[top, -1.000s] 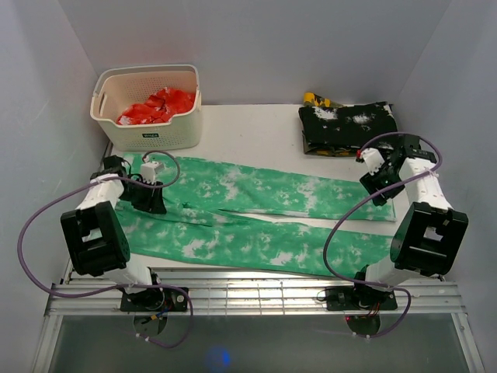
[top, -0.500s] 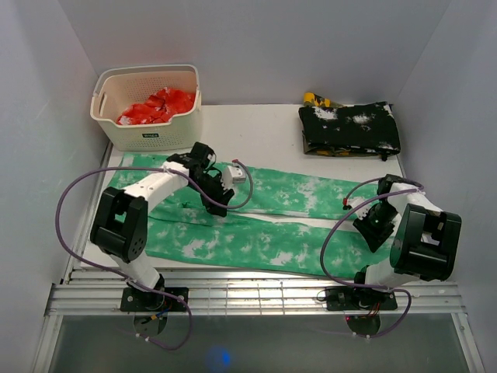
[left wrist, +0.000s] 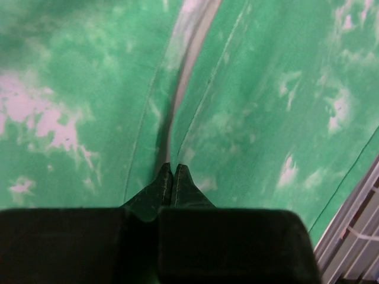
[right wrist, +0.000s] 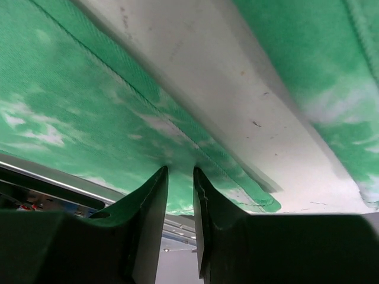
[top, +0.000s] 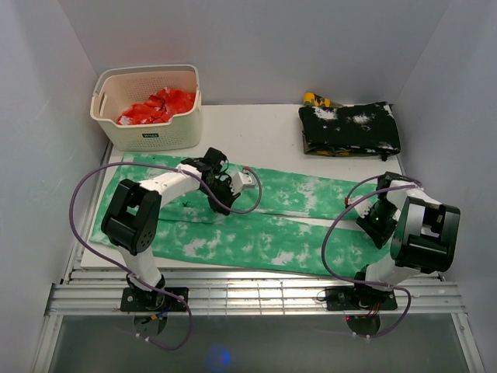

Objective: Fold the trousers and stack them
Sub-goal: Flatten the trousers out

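The trousers (top: 295,194), bright green with white blotches, lie flat across the table, waist to the left and both legs running right. My left gripper (top: 223,193) is down where the two legs meet. In the left wrist view its jaws (left wrist: 172,168) are shut, tips pressed into the cloth (left wrist: 266,89) at the end of the gap between the legs. My right gripper (top: 378,227) sits at the near leg's cuff. In the right wrist view its jaws (right wrist: 180,170) are nearly together, with the puckered green hem (right wrist: 89,118) lying between the tips.
A cream basket (top: 147,132) holding red cloth (top: 158,106) stands at the back left. A folded black, white-speckled garment (top: 349,128) lies at the back right, a yellow item (top: 317,99) behind it. The slatted metal rail (top: 256,291) runs along the near edge.
My left gripper swung right from the waist end to the fork of the legs and shut. My right gripper came down from the far leg's cuff to the near leg's cuff and narrowed.
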{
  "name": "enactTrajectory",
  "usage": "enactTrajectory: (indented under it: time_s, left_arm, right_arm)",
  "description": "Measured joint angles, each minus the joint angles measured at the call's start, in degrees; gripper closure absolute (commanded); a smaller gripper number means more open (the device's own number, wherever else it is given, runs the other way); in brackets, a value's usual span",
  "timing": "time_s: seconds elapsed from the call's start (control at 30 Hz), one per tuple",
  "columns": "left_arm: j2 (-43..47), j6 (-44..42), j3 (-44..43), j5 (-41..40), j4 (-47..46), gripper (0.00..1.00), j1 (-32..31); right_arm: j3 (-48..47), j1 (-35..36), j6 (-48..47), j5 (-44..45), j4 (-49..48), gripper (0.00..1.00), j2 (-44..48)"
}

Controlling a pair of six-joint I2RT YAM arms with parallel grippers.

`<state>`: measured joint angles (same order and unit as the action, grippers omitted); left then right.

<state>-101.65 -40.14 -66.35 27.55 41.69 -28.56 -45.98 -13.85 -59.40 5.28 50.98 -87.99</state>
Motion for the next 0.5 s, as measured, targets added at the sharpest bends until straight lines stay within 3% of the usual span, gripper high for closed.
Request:
enactTrajectory:
  time_s: [0.33, 0.5]
  left_arm:
    - [0.00, 6.80, -0.02, -1.49, -6.51, 0.98, 1.70]
    - [0.00, 8.37, -0.02, -2.14, -7.41, 0.62, 2.14]
  right_arm:
    - [-6.45, 0.07, 1.11, 5.77, -2.71, 0.75, -7.21]
    - [-12.79, 0.11, 1.79, 5.18, -7.76, 0.70, -10.95]
